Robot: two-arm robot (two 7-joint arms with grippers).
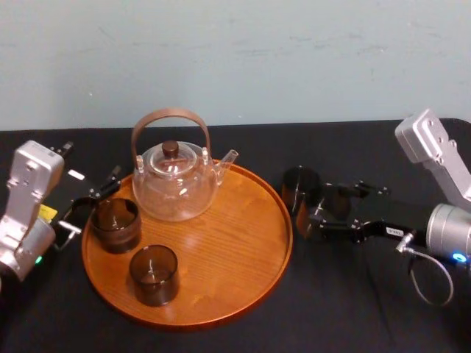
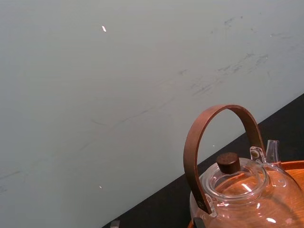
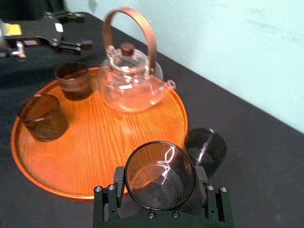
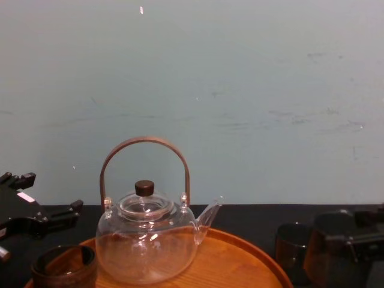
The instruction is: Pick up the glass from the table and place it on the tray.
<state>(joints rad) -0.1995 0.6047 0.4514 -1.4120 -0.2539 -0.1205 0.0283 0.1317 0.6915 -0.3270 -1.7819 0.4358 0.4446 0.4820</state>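
Observation:
My right gripper (image 3: 159,190) is shut on a dark smoked glass (image 3: 159,173), one finger on each side of its wall. In the head view this glass (image 1: 337,203) is over the black table (image 1: 353,294), just right of the round wooden tray (image 1: 243,243). I cannot tell whether its base touches the table. A second dark glass (image 1: 300,185) stands on the table between the held one and the tray rim. My left gripper (image 1: 92,206) rests open at the tray's left edge, beside a glass on the tray.
On the tray stand a clear glass teapot (image 1: 176,180) with a brown arched handle at the back and two dark glasses (image 1: 115,224) (image 1: 154,274) at the left and front. The tray's right half is bare wood. A pale wall rises behind the table.

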